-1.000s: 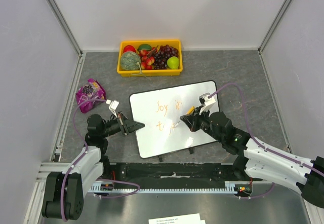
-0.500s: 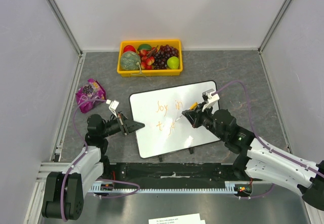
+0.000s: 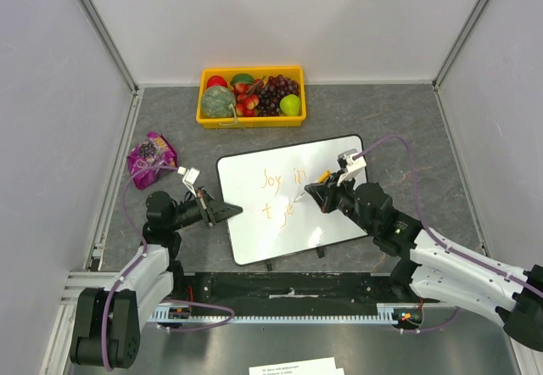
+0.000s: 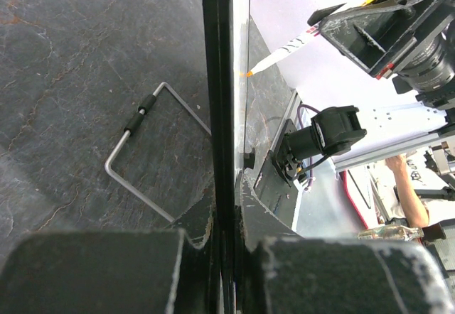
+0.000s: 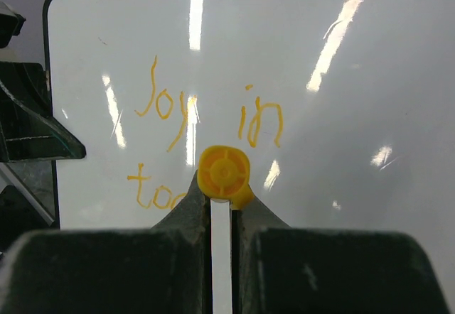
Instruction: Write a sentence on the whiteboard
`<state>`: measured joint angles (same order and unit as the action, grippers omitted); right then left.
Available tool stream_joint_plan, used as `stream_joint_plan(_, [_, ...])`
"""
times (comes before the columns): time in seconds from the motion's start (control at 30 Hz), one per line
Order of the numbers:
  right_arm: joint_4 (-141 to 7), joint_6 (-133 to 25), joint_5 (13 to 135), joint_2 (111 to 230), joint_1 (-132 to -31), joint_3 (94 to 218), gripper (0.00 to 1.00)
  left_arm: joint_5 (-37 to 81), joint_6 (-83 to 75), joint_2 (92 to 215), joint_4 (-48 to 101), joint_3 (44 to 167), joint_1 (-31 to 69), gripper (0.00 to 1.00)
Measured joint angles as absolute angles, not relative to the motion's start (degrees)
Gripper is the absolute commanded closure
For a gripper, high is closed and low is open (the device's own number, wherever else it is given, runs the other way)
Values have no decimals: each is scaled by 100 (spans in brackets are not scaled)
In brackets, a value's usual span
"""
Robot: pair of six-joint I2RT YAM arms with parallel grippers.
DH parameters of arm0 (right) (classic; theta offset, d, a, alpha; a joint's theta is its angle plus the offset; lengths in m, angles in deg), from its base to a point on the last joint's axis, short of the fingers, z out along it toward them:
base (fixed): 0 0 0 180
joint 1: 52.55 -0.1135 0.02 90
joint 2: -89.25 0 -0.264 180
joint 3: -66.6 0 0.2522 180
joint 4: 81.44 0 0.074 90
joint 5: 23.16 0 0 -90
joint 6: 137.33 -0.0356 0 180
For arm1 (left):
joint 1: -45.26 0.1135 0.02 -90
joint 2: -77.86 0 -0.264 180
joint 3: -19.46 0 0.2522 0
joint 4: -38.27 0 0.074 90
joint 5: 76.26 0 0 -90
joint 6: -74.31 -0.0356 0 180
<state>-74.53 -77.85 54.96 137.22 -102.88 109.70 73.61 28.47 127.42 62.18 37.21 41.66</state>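
Note:
The whiteboard (image 3: 254, 235) lies tilted on the grey table, propped on a wire stand. My left gripper (image 3: 231, 211) is shut on its left edge; in the left wrist view the black frame (image 4: 220, 79) runs straight between the gripper (image 4: 227, 239). The sentence (image 5: 206, 111) is in orange: "Joy in" above, and "to" (image 5: 153, 190) below, with the rest hidden behind the marker. My right gripper (image 3: 316, 191) is shut on a yellow-capped marker (image 5: 225, 173). The marker's tip (image 4: 250, 72) is at the board by the lower line.
A yellow tray (image 3: 250, 123) of fruit stands at the back, beyond the board. A purple bag (image 3: 151, 156) lies at the left, near my left arm. The wire stand (image 4: 135, 150) juts out under the board's edge. Walls close in on three sides.
My right gripper has shifted the marker a little up and to the right along the lower line. The left gripper has kept its hold, and the board has not moved.

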Motion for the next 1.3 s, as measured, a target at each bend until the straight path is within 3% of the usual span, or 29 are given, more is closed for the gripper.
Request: stream_joint_plan(1.3, [-7224,-7925,5258,13357,-10146,10714,100,7359,2847,12745,6216,3721,4166,98])
